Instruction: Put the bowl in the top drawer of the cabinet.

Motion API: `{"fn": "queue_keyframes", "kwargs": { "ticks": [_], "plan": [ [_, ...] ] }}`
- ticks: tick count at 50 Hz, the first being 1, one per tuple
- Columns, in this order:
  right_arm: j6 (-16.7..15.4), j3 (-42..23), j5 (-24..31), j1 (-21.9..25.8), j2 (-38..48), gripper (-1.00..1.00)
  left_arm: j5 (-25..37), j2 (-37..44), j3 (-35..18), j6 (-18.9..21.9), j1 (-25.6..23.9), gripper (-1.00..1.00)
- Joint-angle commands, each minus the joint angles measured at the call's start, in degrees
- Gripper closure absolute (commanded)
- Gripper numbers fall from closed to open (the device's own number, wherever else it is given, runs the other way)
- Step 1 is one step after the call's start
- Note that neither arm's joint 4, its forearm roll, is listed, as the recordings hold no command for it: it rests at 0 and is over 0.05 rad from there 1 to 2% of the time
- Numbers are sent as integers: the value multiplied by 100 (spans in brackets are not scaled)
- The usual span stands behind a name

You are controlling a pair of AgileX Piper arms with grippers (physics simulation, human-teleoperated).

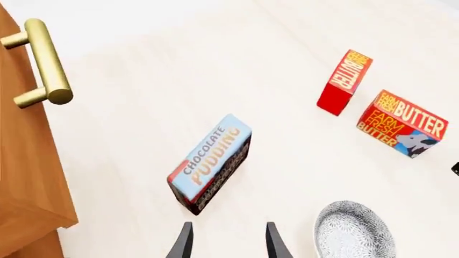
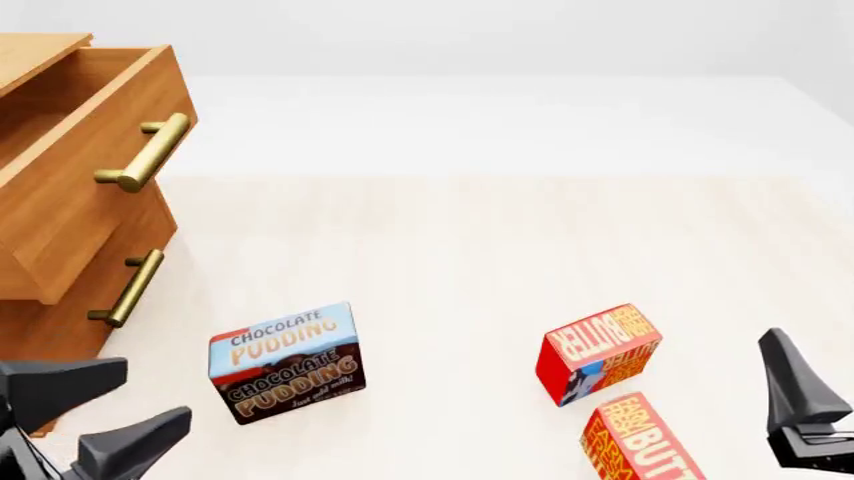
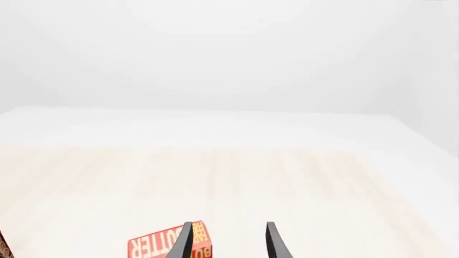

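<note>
Left gripper sits nearest the front camera, low at the near left edge, fingers spread and empty; both tips show apart in its wrist view.

Largest to smallest:
- Cabinet: far left of table. Top drawer is pulled out and open; lower drawer shut.
- Pudding box: stands just ahead of the left gripper, between it and open table.
- Two butter boxes: near right, close together.
- Bowl: seen only in the left wrist view, upright on the table just beside the left fingers; out of the front view, so probably at the very near edge.
- Right gripper: near right edge, tips parted, holding nothing.

Step in hand, as I judge it: grasp the bowl. Bring the left gripper over the rim, one finger inside and one outside, and close on the wall. Keep clear of the pudding box. Lift high enough to pass over the drawer front before lowering in.
</note>
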Motion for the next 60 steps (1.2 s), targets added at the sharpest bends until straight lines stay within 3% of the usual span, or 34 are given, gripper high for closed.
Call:
{"fn": "queue_keyframes", "kwargs": {
  "ticks": [1, 9, 24, 36, 50, 60],
  "plan": [
    [-25, -85, 54, 2, 29, -100, -261, 475, 100, -108, -566, -100],
    [-67, 121, -48, 0, -50, -100, -642, 967, 79, -137, -966, -100],
    [-117, 122, -66, 30, -53, -100, -1010, 1419, 26, -159, -1215, -100],
    [-171, 123, -51, 31, -51, -100, -1512, 1872, 294, -392, -1548, -100],
    [-198, 125, -50, 25, -54, -100, -2380, 2573, 877, -970, -2095, -100],
    [-207, 124, -46, 20, -53, -100, -2570, 2776, 874, -1069, -2242, -100]
  ]
}}
